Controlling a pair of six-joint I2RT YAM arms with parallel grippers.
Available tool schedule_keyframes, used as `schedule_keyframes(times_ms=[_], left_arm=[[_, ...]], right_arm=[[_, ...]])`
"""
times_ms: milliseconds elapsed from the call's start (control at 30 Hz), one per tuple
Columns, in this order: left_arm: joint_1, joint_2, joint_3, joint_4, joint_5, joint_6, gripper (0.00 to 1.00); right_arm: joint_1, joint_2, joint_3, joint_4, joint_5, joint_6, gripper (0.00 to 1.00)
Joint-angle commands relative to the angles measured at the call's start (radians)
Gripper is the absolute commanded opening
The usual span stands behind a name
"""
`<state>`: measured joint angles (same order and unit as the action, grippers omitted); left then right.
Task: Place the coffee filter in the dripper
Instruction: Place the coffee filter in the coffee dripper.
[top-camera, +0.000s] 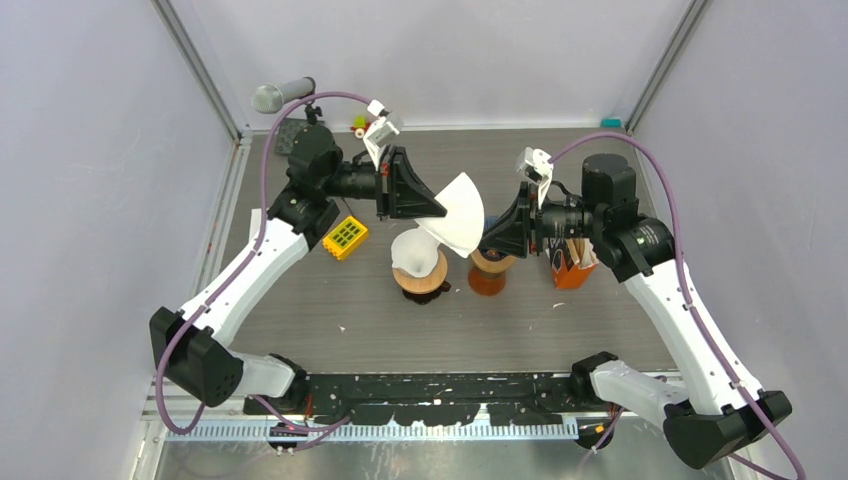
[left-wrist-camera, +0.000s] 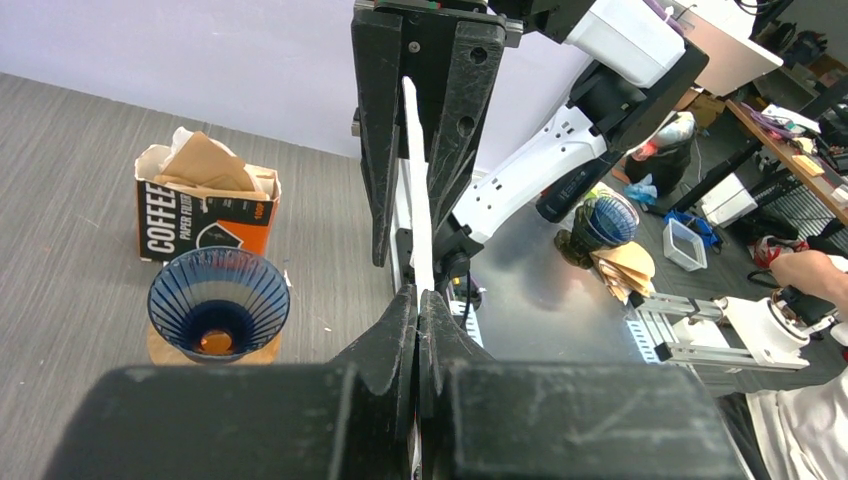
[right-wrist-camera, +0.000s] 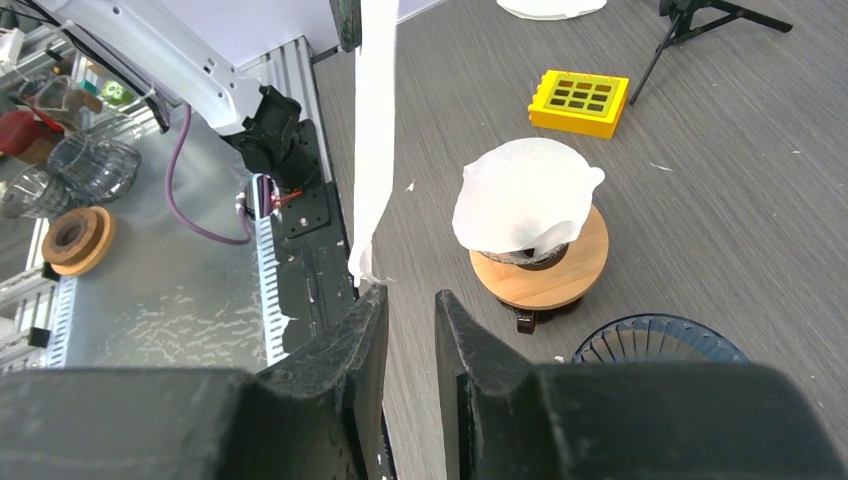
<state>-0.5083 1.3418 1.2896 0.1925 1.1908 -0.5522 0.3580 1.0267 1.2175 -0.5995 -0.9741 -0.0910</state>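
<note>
My left gripper (top-camera: 435, 208) is shut on a white paper coffee filter (top-camera: 458, 215) and holds it in the air over the table's middle. In the left wrist view (left-wrist-camera: 420, 300) the filter (left-wrist-camera: 418, 190) stands edge-on from the shut jaws. My right gripper (top-camera: 492, 236) is open at the filter's far edge. In the right wrist view (right-wrist-camera: 410, 298) the filter (right-wrist-camera: 375, 130) ends at my left fingertip (right-wrist-camera: 372, 300). An empty blue dripper (left-wrist-camera: 218, 305) on a wooden stand sits below, partly hidden in the top view (top-camera: 487, 272).
A second dripper lined with a white filter (top-camera: 420, 258) stands on a round wooden base (right-wrist-camera: 575, 270) left of the blue one. An orange coffee-filter box (top-camera: 572, 265) holds brown filters. A yellow block (top-camera: 345, 237) lies to the left. A microphone (top-camera: 282, 95) is at the back left.
</note>
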Motion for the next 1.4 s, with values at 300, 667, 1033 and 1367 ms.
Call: schedule_keyframes(times_ms=[300,667,1033,1367], left_arm=[[0.004,-0.001,-0.011,0.067,0.024,-0.018,0.0],[0.005,0.001,-0.013,0.075,0.02,-0.02,0.0],[0.004,0.001,-0.025,0.082,0.02,-0.006,0.0],[0.004,-0.007,-0.039,0.084,0.02,0.01,0.0]], right_arm=[[-0.002,0.007,0.033,0.049,-0.062,0.018,0.29],[-0.003,0.008,0.016,0.038,-0.084,0.008,0.29],[-0.002,0.01,0.008,0.046,-0.127,0.017,0.29],[-0.002,0.022,0.001,0.063,-0.139,0.036,0.29]])
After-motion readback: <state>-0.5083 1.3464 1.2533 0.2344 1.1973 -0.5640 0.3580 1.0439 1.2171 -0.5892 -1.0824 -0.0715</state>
